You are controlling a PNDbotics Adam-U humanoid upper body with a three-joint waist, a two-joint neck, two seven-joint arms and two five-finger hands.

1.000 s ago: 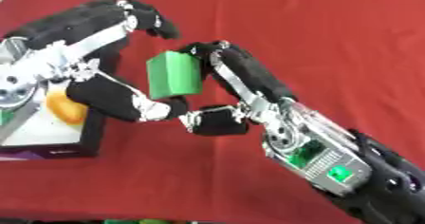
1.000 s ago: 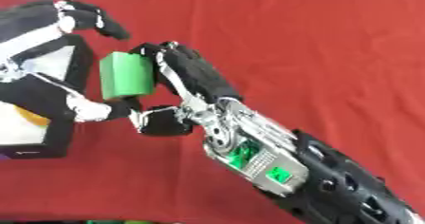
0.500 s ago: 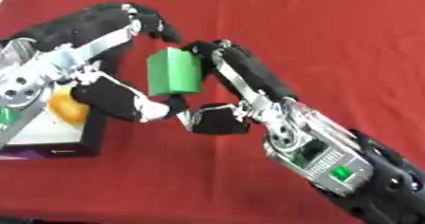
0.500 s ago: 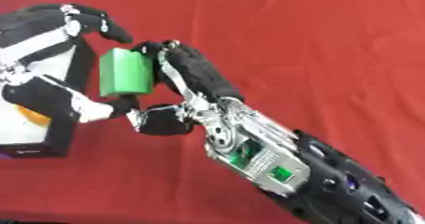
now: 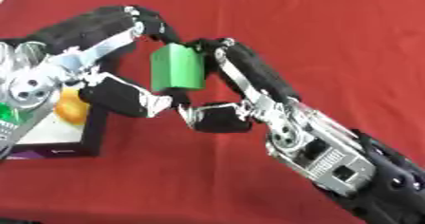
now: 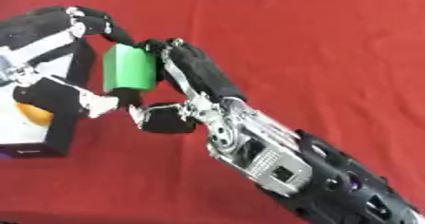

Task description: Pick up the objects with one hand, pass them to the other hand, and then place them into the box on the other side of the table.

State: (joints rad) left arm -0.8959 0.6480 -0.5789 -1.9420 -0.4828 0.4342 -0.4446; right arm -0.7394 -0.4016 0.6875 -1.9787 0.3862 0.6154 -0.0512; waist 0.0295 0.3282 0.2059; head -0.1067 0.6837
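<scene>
The green block is up off the red tablecloth, upright, right between the two hands at the left-centre of the table. The right hand has it: long fingers run up along the block's right face, and the thumb curls in beneath its bottom edge, so that hand is pinched on the block. From the other side comes the left hand, its fingers arched over the block's top corner, its thumb by the lower left corner, but it is not closed around the block. Only the right hand holds it. Just left, under the left arm, sits the box, dark-sided with a pale top, with something orange and rounded pictured on it.
</scene>
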